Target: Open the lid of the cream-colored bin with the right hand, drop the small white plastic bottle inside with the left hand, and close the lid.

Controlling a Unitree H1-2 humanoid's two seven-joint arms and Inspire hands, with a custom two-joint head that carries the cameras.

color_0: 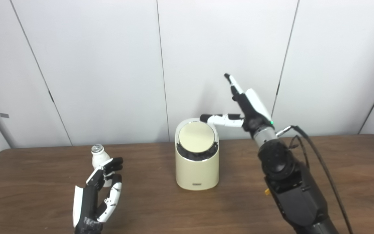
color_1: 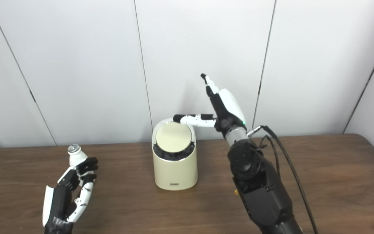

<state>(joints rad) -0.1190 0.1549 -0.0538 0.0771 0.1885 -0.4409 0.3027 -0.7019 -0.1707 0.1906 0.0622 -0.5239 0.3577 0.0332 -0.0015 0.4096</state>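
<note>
The cream-colored bin [color_0: 196, 169] stands at the middle of the brown table, its round lid [color_0: 196, 137] lying tilted toward me over a dark liner. My right hand [color_0: 245, 109] hovers open just right of the bin's top, thumb reaching to the back rim, the other fingers pointing up. The small white plastic bottle [color_0: 98, 157] with a silver cap stands upright at the left. My left hand [color_0: 97, 195] is open just in front of the bottle, fingertips partly covering its lower body, holding nothing.
A white panelled wall runs behind the table [color_0: 44, 169]. The right forearm [color_0: 291, 188] with a black cable rises from the bottom right. The table's far right corner is rounded.
</note>
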